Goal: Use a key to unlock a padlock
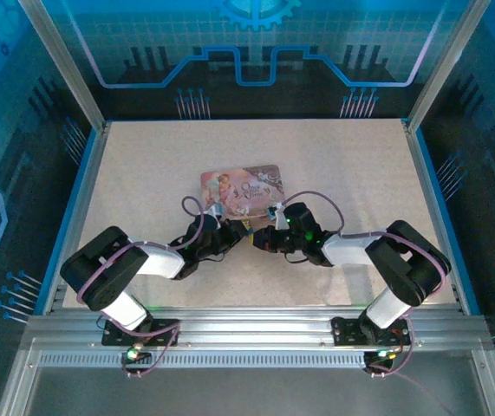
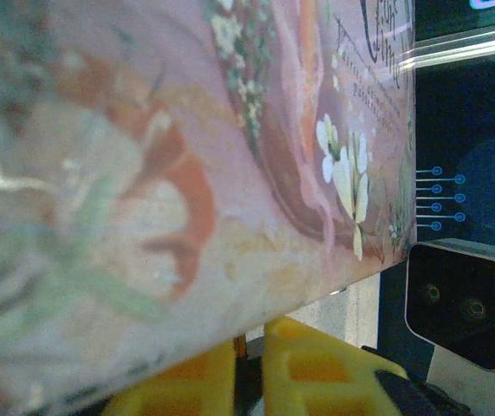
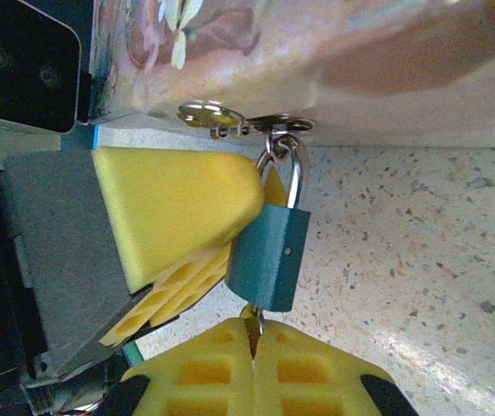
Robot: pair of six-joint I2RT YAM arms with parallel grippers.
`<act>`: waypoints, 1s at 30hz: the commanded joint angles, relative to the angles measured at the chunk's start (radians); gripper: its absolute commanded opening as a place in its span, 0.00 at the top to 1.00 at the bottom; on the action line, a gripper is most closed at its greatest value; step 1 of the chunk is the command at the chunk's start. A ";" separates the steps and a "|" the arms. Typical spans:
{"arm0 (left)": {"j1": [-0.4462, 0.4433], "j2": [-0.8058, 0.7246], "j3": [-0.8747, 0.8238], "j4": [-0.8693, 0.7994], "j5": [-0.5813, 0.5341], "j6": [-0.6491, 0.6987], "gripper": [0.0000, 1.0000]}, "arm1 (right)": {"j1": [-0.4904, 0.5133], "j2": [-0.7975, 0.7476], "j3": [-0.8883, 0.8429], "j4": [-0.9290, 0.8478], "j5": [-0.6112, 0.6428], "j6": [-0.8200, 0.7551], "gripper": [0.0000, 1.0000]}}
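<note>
Over the speckled beige table (image 1: pixel 143 173) between blue walls (image 1: pixel 256 43), left pincer (image 2: pixel 249 355) sits closed, right pincer (image 3: pixel 251 368) pinches the key (image 3: pixel 251 334).

Overhead, I get even, fairly bright light on the pale counter (image 1: pixel 143 191), a cool blue glow from the walls around it, and only soft, short shadows under the arms. That view is sharp. My left wrist view is poor. The tin box (image 2: pixel 186 173) sits so close that its left side smears into blur, and a white glare streak cuts across the upper right. My right wrist view is bright and crisp on the padlock (image 3: pixel 269 256), on the key (image 3: pixel 252 328) pinched in my right tool (image 3: pixel 252 342), and on the counter's speckle, with a sheen at lower right. The box above is soft.
</note>
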State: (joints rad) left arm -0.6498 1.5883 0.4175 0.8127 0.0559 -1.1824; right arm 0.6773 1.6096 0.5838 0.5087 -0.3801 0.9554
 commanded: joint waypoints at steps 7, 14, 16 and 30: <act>-0.036 -0.011 -0.002 -0.009 0.174 -0.136 0.98 | -0.019 -0.007 -0.002 0.048 0.023 -0.008 0.84; -0.037 -0.026 0.003 -0.038 0.153 -0.150 1.00 | -0.036 -0.068 -0.043 -0.012 0.045 -0.061 0.66; -0.035 -0.028 0.006 -0.045 0.150 -0.150 1.00 | -0.038 -0.094 -0.048 -0.051 0.057 -0.093 0.63; -0.036 -0.037 0.031 -0.080 0.151 -0.146 1.00 | 0.004 -0.392 -0.095 -0.309 0.322 -0.576 0.37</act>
State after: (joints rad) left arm -0.6708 1.5620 0.4328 0.7780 0.1135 -1.2423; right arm 0.6498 1.2755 0.5083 0.2836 -0.1818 0.5953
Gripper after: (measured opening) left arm 0.053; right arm 0.615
